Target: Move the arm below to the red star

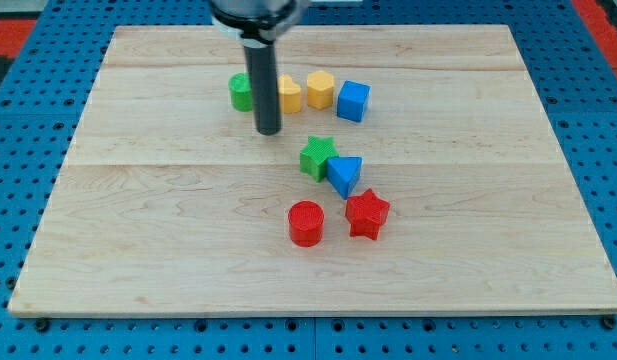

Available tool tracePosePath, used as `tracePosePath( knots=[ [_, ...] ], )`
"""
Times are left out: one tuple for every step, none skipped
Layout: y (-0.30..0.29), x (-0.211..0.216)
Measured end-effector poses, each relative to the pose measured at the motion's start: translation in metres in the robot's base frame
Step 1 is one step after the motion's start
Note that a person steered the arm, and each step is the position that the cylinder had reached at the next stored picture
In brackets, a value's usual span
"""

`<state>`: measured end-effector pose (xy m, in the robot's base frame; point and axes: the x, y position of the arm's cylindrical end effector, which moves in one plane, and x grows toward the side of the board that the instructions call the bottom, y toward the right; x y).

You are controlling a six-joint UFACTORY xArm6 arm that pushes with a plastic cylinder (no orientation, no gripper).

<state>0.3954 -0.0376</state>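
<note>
Toward the view's lower middle of the pale wooden worktop (168, 250), slightly right of centre, lies the red star (367, 214), flat on the wood. Just beside it on the view's left sits a red cylinder (306, 222), a small gap between the two. Directly above the red star, close to touching its upper left point, is a blue triangle (344, 175), and pressed against that block's upper left side is a green star (317, 157).

Further toward the view's top runs a short row of blocks: a green cylinder (241, 92) at the left, a yellow block (288, 94) whose shape is partly hidden behind the rod, a yellow hexagon-like block (320, 89), and a blue cube (353, 100) at the right end.

The arm enters from the view's top as a straight dark rod. My tip (269, 132) rests on the worktop just below that top row, between the green cylinder and the first yellow block, and to the upper left of the green star. There are no fingers on this rig, only the rod, so nothing is spread, pressed together or pinching.

Judged from this layout, the task is barely begun. My tip stands well apart from the red star and above it in the view, not below it. The bare wood under the red star, toward the view's bottom edge, is the goal area. To get there, the tip would probably need to travel down the view and rightward, steering around the red cylinder, the green star and the blue triangle so as not to nudge them.
</note>
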Motion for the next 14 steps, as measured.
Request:
tracePosePath(
  knots=[
    [0.006, 0.002],
    [0.018, 0.002],
    [0.063, -0.001],
    [0.099, 0.005],
    [0.102, 0.022],
    [0.101, 0.062],
    [0.096, 0.082],
    [0.094, 0.086],
    [0.079, 0.076],
    [0.065, 0.051],
    [0.065, 0.051],
    [0.065, 0.043],
    [0.065, 0.037],
    [0.065, 0.037]
  ],
)
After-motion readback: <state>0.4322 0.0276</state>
